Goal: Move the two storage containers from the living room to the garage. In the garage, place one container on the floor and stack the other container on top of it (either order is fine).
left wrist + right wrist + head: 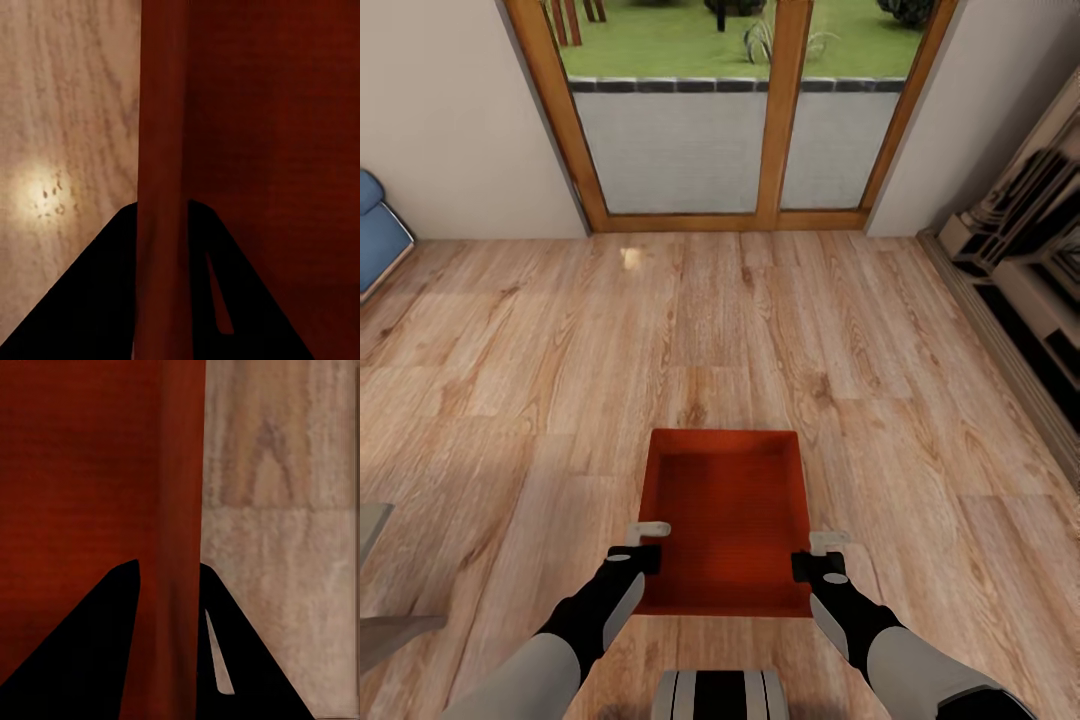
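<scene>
1. Orange-red, lidless rectangular storage container (728,520) with low straight walls sits in the head view between the two arms, over the light wood plank flooring (510,380) of the living room. The left gripper (650,543) is at its left wall and the right gripper (815,553) at its right wall, both near the corners closest to the robot. Nothing lies inside the container. Beyond it the planks are open up to the wood-framed glass doors (740,110); a blue sofa (378,240) stands at the far left and a dark shelf unit (1030,280) along the right wall.

2. In the left wrist view, the left gripper (161,225) has its two dark fingers (97,300) narrowly set, one on each side of the container's wall (161,112), which runs between them; they are closed on that wall. Wood floor is on the outer side.

3. In the right wrist view, the right gripper (169,581) does the same: its dark fingers (82,652) clamp the container's wall (180,457), with the red inside on one side and planks on the other.
</scene>
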